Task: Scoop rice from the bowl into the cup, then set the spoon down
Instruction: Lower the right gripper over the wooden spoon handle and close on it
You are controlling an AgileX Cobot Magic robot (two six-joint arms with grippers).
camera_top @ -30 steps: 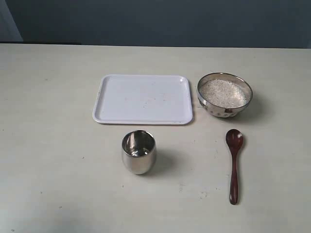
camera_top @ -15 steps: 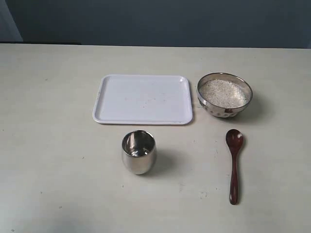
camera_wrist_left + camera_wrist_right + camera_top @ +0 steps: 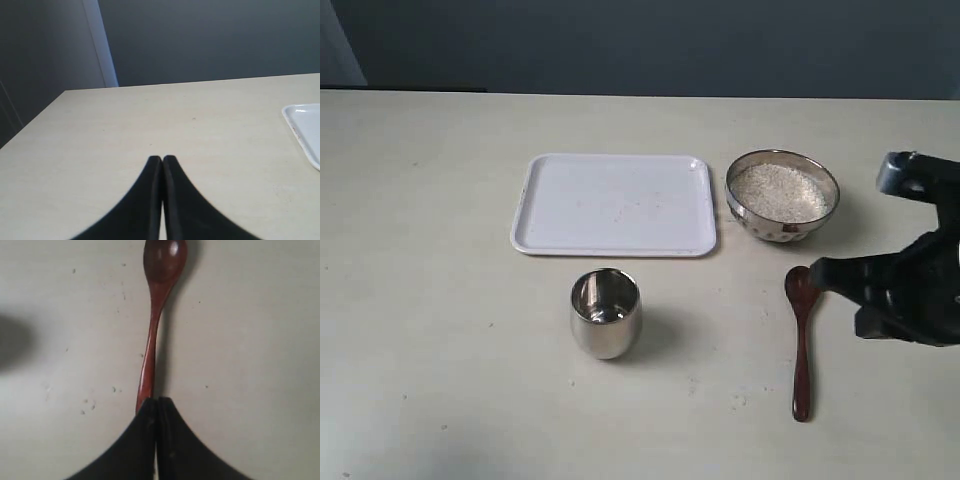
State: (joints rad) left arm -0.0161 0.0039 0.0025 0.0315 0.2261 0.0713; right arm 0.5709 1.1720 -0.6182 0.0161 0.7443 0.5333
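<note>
A: So, starting at the left, why is the left gripper (image 3: pixel 161 159) doing nothing?

B: Its fingers are pressed together, holding nothing, over bare table (image 3: pixel 90 145). I'd judge it parked out of the way, since the scooping things lie further right.

A: Next?

B: The white tray (image 3: pixel 610 205), then the cup (image 3: pixel 605 315) upright on its near side, its mouth open to take a pour. Just beside the tray's right edge sits the bowl (image 3: pixel 782 232), heaped with rice (image 3: pixel 780 192). The spoon (image 3: pixel 802 350) lies flat nearer the camera, head toward the bowl.

A: And the right gripper (image 3: pixel 157 401)?

B: Closed and empty, tips over the handle's end and lined up along it. It must open before any grasp.

A: What's different?

B: Half a second ago that arm wasn't in the exterior view; now it has come in from the right. Cup, bowl and spoon haven't shifted.
</note>
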